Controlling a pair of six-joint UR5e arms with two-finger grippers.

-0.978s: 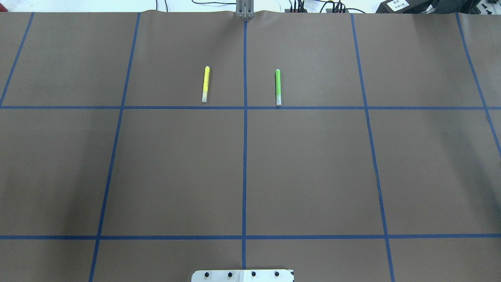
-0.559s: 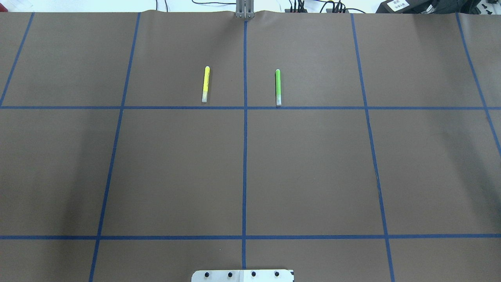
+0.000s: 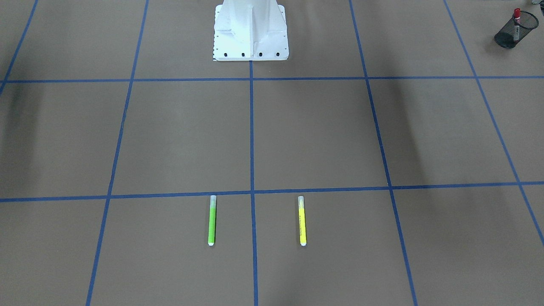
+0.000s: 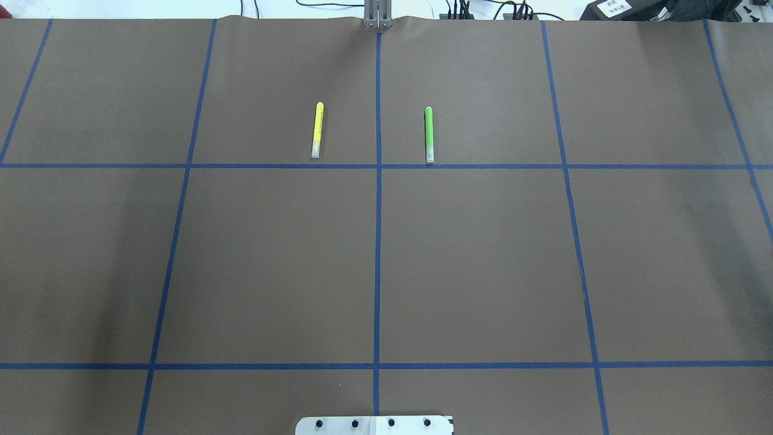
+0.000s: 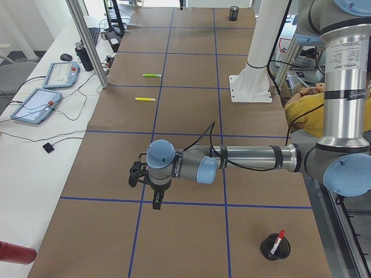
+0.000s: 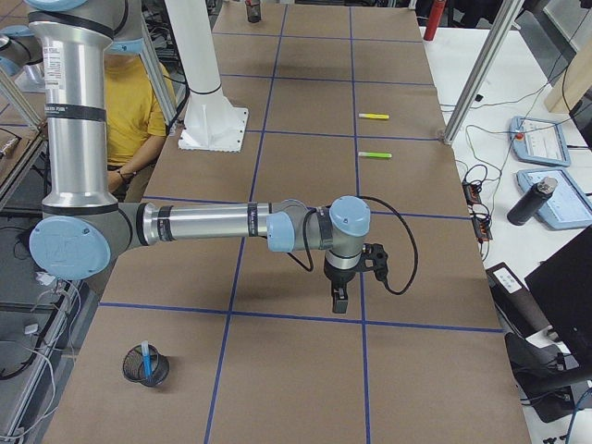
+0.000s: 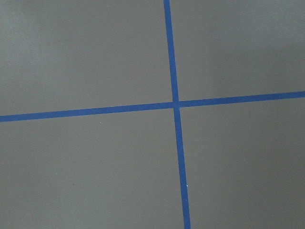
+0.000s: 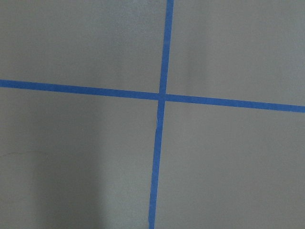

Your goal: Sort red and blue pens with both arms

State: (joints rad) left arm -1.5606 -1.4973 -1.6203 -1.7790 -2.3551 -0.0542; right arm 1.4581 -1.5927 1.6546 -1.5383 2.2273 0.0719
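Exterior left: red marker (image 5: 279, 238) in a cup (image 5: 268, 250), blue pen (image 6: 145, 356) likewise; both jaws' opening cannot be told; sorting looks done, so retreat high, clear of yellow pen (image 4: 317, 130) and green pen (image 4: 429, 134).

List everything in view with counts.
mesh cups: 2, black, one at each table end
red marker: 1, white with red cap, in left-end cup
blue pen: 1, sky-blue, in right-end cup
yellow pen: 1, yellow, lying left of centre tape line, far side
green pen: 1, lime, lying right of that line
table cover: 1, brown, blue tape grid
pedestal: 1, white, centre of robot's edge
pendants: 2, grey-blue, side bench
bottle: 1, dark, side bench
person: 1, yellow top, behind pedestal
left arm: 1, silver-grey, stretched low over table; left hand points down, open or shut unclear
right arm: 1, silver-grey, same pose; right hand unclear too
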